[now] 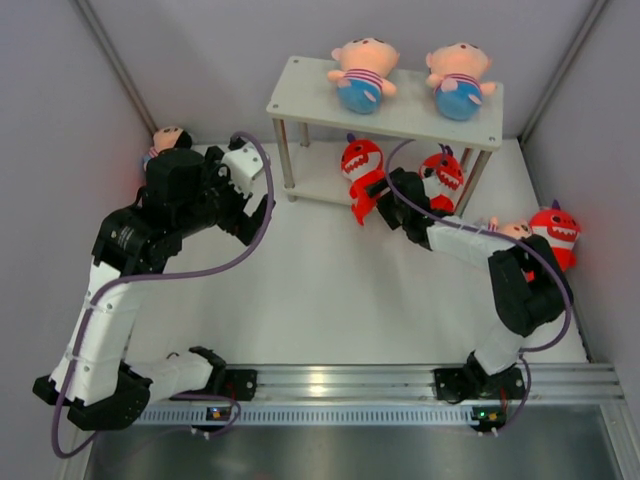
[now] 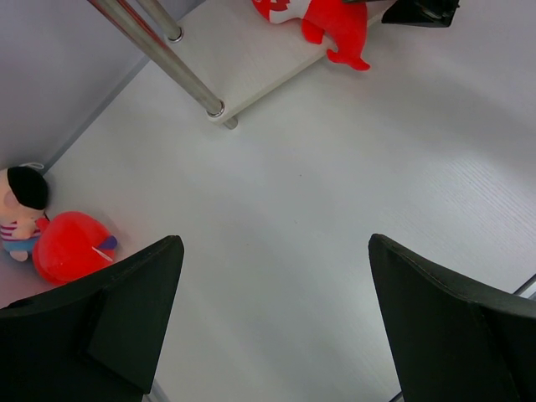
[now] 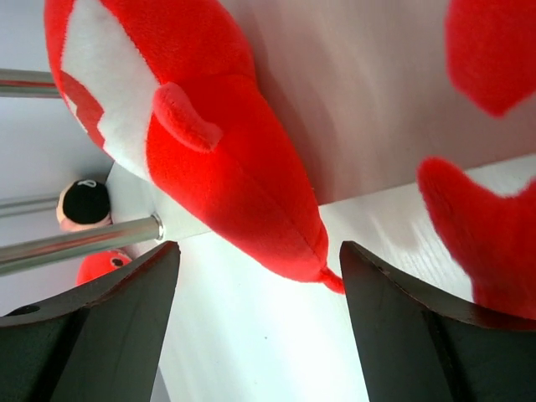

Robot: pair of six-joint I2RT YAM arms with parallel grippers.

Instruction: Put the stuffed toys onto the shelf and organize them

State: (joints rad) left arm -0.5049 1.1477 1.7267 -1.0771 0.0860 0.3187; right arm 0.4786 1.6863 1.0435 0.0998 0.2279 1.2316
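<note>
From above, the shelf (image 1: 300,95) is standing at twelve o'clock on the table (image 1: 300,290). The left doll (image 1: 362,72) and the right doll (image 1: 460,80) are sitting side by side on its upper board; the left shark (image 1: 360,170) and the right shark (image 1: 443,175) are lying on the lower board. The right gripper (image 1: 383,190) is pointing into the gap between them, its tips hard to make out. The left gripper (image 1: 255,215) is hovering at nine o'clock, holding nothing. A third doll (image 1: 165,140) is peeking out behind the left arm at ten o'clock; a fourth doll (image 1: 515,230) and a third shark (image 1: 555,235) are lying at three o'clock, partly covered by the right arm.

In the left wrist view, the left gripper (image 2: 274,243) is standing spread wide over bare table. The shelf (image 2: 251,67) is showing at twelve o'clock, and the left shark (image 2: 335,25) is being cut off by the top edge. At nine o'clock the third doll (image 2: 21,209) is touching a red plush (image 2: 71,247), probably another shark.

In the right wrist view, the left shark (image 3: 209,142) is lying on the shelf (image 3: 377,126), its tail tip hanging between the fingers (image 3: 109,318) and touching neither. The right gripper (image 3: 258,251) is standing well apart, gripping nothing; the right shark (image 3: 486,226) is being cropped at three o'clock.
</note>
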